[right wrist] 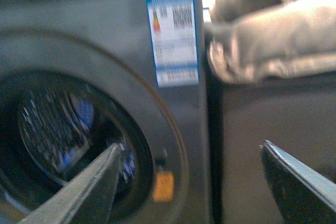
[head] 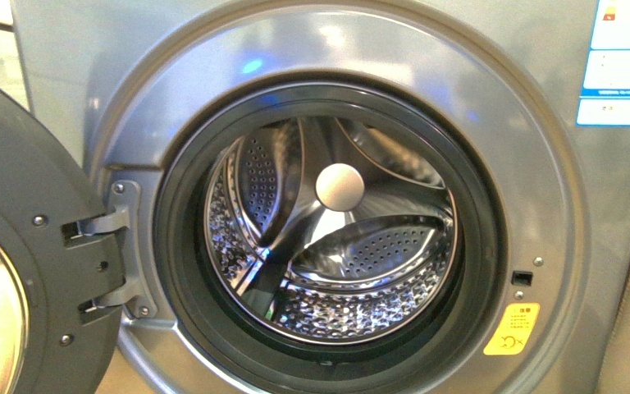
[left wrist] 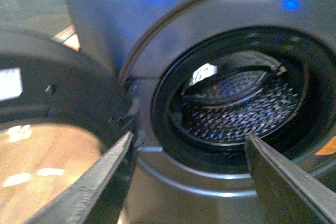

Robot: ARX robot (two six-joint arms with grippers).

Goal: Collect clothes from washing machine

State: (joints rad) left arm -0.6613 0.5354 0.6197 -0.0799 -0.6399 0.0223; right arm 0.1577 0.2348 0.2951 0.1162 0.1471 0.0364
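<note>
Washing machine (head: 541,205): grey metallic front-loader filling the front view; its round mouth faces the camera, ringed by a dark seal.
Door (head: 16,246): swung fully open to the left of the mouth, hanging on two grey hinge brackets (head: 107,263).
Drum (head: 328,238): perforated steel, shiny, with curved paddles and a pale round boss at the back; only bare metal shows inside it.
Clothes: none visible in the drum.
Yellow sticker (head: 512,328): on the front panel, below and right of the mouth, just beneath the small latch slot.
Blue-and-white labels (head: 623,61): at the panel's upper right corner.
Left hand (left wrist: 186,145): fingers spread wide, holding nothing, outside the machine facing the mouth and the open door.
Right hand (right wrist: 191,153): fingers spread wide, holding nothing, facing the machine's right edge; picture blurred.
Pale fabric mass (right wrist: 273,35): beside the machine on its right, too blurred to identify.
</note>
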